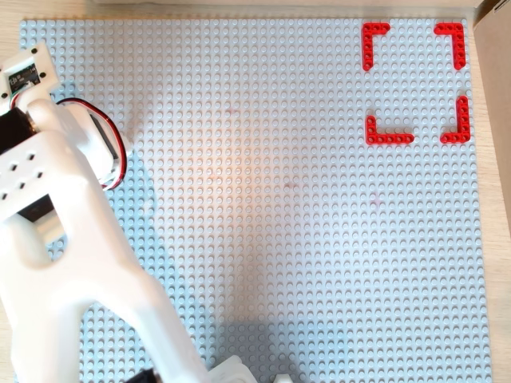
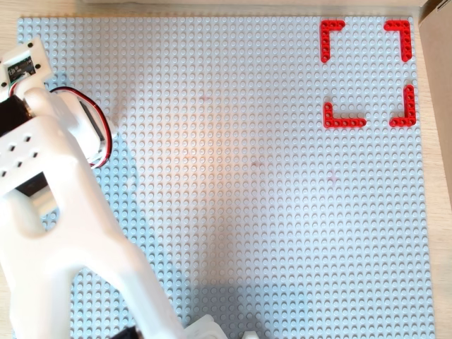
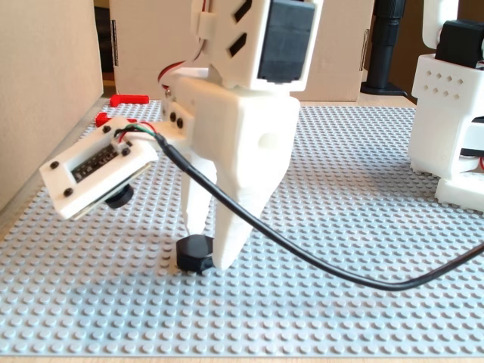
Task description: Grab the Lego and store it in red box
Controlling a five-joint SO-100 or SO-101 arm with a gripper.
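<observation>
The Lego, a small black hexagonal piece, rests on the light-grey studded baseplate. In the fixed view my white gripper points down with one finger behind the piece and the other fingertip against its right side, the jaws nearly closed on it. In both overhead views the arm fills the left side and hides the gripper and the Lego. The red box, four red corner pieces, lies empty at the top right; in the fixed view it shows far back left.
My own white arm base stands at the right of the fixed view. A black cable loops over the plate from the wrist camera module. Cardboard walls stand at the left and along the plate's back edge.
</observation>
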